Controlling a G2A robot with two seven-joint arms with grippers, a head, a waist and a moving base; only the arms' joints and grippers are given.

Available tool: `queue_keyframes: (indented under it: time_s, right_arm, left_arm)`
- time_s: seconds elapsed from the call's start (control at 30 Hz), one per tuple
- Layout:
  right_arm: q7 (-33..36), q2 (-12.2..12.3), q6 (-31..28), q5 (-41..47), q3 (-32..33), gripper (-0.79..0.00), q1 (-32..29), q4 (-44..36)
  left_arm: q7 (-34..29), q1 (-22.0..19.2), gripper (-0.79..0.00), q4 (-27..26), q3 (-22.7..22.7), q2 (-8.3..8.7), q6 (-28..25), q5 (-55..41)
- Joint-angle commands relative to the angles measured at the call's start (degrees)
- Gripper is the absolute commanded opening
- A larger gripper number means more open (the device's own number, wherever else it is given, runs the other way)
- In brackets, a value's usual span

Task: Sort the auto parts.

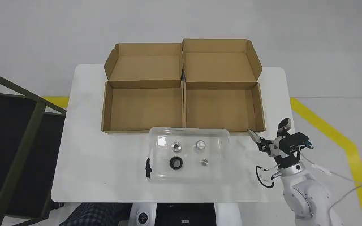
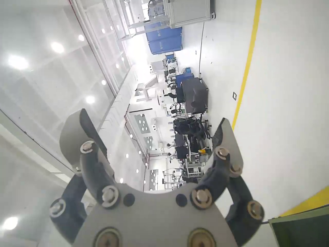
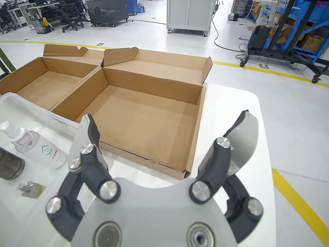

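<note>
Work surface: a white table [image 1: 85, 141] with rounded corners and a smooth, matt top.

Receiving containers: two shallow boxes of plain brown corrugated cardboard stand side by side at the far half of the table, their adjoining walls touching. Both the left box [image 1: 144, 107] and the right box [image 1: 223, 107] are open, with lids folded back flat and bare floors.

Parts: a rectangular bin [image 1: 189, 131] of clear plastic with rounded corners sits just in front of the boxes, against their near walls and straddling the seam between them. It holds four items, all apart from one another:
- a black ring [image 1: 176, 164], circular with an open centre, at the near left;
- a short metal cylinder [image 1: 176, 147], dull grey, at the far left;
- a small clear bottle [image 1: 199, 146] with a white cap and a label, standing upright at the far right;
- a small bright metal stud [image 1: 204, 163] with a flat base, at the near right.

Right gripper [image 1: 268, 126]: positioned over the right part of the table, to the right of the bin and near the front right corner of the right box. Its curved metal fingers, lined with black ribbed pads [image 3: 93, 131], are spread wide with nothing between them.

Left gripper [image 2: 153, 116]: spread wide and empty, its grey plates fastened with round bolts. It faces the hall, towards a glossy white floor with a yellow line. Its position relative to the table cannot be determined.
</note>
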Motion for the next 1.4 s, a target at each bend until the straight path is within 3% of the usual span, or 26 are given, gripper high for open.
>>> queue_keyframes:
  time_s: [0.0, 0.13, 0.5, 0.73, 1.03, 1.37]
  right_arm:
    - [0.0, 0.0, 0.0, 0.0, 0.0, 0.000, 0.0, 0.0]
    - [1.2, 0.0, -0.3, -0.3, -0.3, 0.000, 0.2, -0.4]
    - [17.3, 0.7, -9.8, -1.3, -5.7, 0.000, 1.7, -9.7]
    - [24.0, 0.9, -14.2, -3.7, -11.4, 0.000, 3.5, -13.8]
    - [31.2, 0.9, -16.9, -6.7, -19.7, 0.000, 7.7, -11.8]
    - [36.8, 1.0, -16.2, -6.4, -23.3, 0.000, 11.7, -8.2]
  left_arm:
    - [0.0, 0.0, 0.000, 0.0, 0.0, 0.00, 0.0, 0.0]
    - [0.0, 0.0, 0.000, 0.0, 0.0, 0.00, 0.0, 0.0]
    - [0.0, 0.0, 0.000, 0.0, 0.0, 0.00, 0.0, 0.0]
    - [0.0, 0.0, 0.000, 0.0, 0.0, 0.00, 0.0, 0.0]
    - [0.0, 0.0, 0.000, 0.0, 0.0, 0.00, 0.0, 0.0]
    - [0.0, 0.0, 0.000, 0.0, 0.0, 0.00, 0.0, 0.0]
